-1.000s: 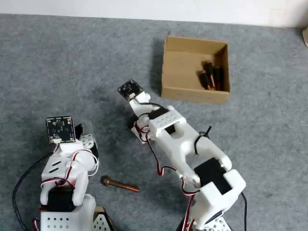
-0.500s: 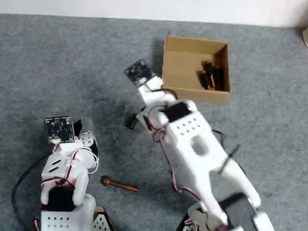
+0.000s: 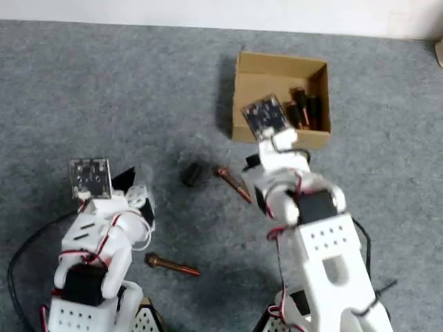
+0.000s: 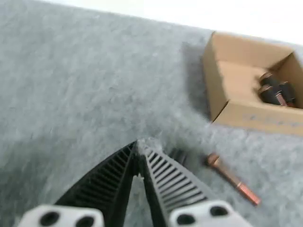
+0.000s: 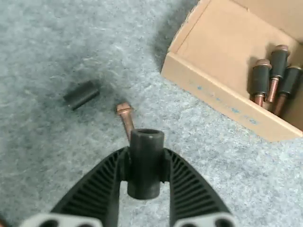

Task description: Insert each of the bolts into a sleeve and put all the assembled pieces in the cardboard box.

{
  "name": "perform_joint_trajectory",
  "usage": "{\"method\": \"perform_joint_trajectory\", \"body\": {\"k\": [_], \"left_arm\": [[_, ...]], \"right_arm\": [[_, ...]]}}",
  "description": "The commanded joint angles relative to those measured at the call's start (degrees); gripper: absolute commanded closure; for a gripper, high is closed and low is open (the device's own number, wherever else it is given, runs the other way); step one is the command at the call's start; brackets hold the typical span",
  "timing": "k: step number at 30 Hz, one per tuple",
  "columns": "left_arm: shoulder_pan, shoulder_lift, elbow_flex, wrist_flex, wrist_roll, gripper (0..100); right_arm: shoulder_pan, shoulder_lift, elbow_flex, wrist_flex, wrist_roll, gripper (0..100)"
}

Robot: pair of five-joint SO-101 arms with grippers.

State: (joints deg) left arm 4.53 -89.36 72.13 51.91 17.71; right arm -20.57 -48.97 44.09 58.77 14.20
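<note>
My right gripper [image 5: 146, 156] is shut on a black sleeve [image 5: 146, 163], held upright well above the carpet. Past it lie a copper bolt [image 5: 125, 120] and a loose black sleeve [image 5: 81, 94]. From above, that bolt [image 3: 232, 182] and sleeve [image 3: 192, 173] lie left of the right gripper [image 3: 253, 163]. A second bolt [image 3: 172, 264] rests near the left arm's base. My left gripper [image 4: 139, 147] is shut and empty, pointing at the loose sleeve [image 4: 179, 155] and bolt [image 4: 232, 178]. The cardboard box [image 3: 250, 93] holds several assembled pieces [image 3: 304, 107].
Grey carpet covers the table. The cardboard box [image 5: 222, 101] stands at the far side, right of centre, with its pieces [image 5: 270, 82] in one corner. The left gripper [image 3: 135, 181] sits well left of the loose parts.
The right arm swung right and toward the box, uncovering the loose sleeve and bolt it stood over. The left arm shifted slightly forward and right.
</note>
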Motion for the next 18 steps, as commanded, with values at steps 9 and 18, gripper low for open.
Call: {"method": "perform_joint_trajectory", "body": {"k": [9, 18], "left_arm": [[12.7, 58.6, -28.1, -5.0, 14.3, 99], [14.0, 68.4, -28.4, -12.2, 36.0, 99]], "right_arm": [[8.1, -14.8, 9.5, 0.0, 1.2, 99.3], [9.5, -15.3, 18.2, -6.6, 1.1, 99.3]]}}
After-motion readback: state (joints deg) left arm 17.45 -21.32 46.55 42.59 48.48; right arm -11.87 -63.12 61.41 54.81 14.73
